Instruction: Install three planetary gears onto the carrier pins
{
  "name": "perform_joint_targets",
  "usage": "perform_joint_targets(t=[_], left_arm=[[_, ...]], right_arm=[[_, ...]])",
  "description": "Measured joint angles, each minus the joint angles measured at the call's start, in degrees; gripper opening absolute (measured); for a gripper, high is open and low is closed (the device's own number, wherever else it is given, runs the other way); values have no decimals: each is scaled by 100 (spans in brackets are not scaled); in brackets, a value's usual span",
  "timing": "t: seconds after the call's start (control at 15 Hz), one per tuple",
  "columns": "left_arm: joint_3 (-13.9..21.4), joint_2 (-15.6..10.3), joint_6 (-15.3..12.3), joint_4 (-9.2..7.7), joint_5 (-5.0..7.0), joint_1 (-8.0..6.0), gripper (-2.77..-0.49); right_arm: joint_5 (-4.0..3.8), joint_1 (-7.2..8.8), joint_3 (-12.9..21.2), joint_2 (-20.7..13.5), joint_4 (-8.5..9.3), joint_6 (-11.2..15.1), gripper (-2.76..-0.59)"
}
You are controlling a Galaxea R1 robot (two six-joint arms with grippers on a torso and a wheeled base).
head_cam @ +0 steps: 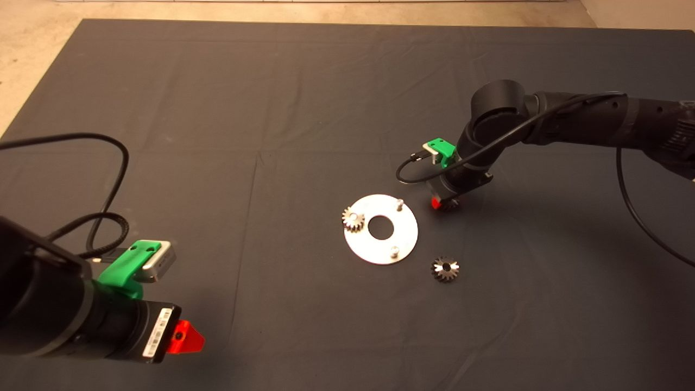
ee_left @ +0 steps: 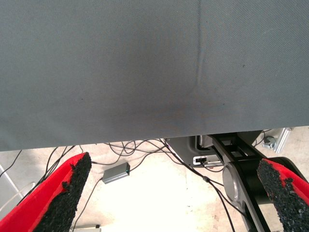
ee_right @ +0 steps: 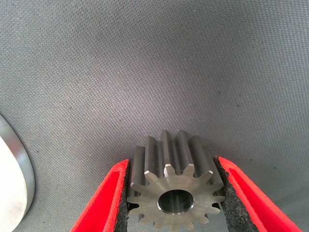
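Planetary gear [ee_right: 175, 186] is clamped between the right gripper [ee_right: 174, 193] pads just beside the silver disc [head_cam: 404, 239], bore axis toward the wrist camera. One gear [head_cam: 353, 220] sits on a carrier pin; another [head_cam: 445, 269] lies flat on the mat [head_cam: 271, 136]. Left gripper [ee_left: 174, 193] is parked at the mat's lower left, fingers spread.

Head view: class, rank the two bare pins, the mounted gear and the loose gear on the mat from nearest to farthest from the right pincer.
1. Upper pin, beside the pincer.
2. Lower pin and loose gear: too close to call.
3. Mounted gear, at the disc's far edge.
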Motion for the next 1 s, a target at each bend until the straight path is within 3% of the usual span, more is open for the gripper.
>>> perform_joint_targets(t=[0.27,0.53,1.0], left_arm=[[0,0,0,-13,0,0,-78],[0,0,0,-15,0,0,-78],[2,3,0,-15,0,0,-78]], right_arm=[[2,1,-2,0,0,61,-222],[-6,2,2,2,32,382,-224],[-50,35,149,62,143,675,-228]])
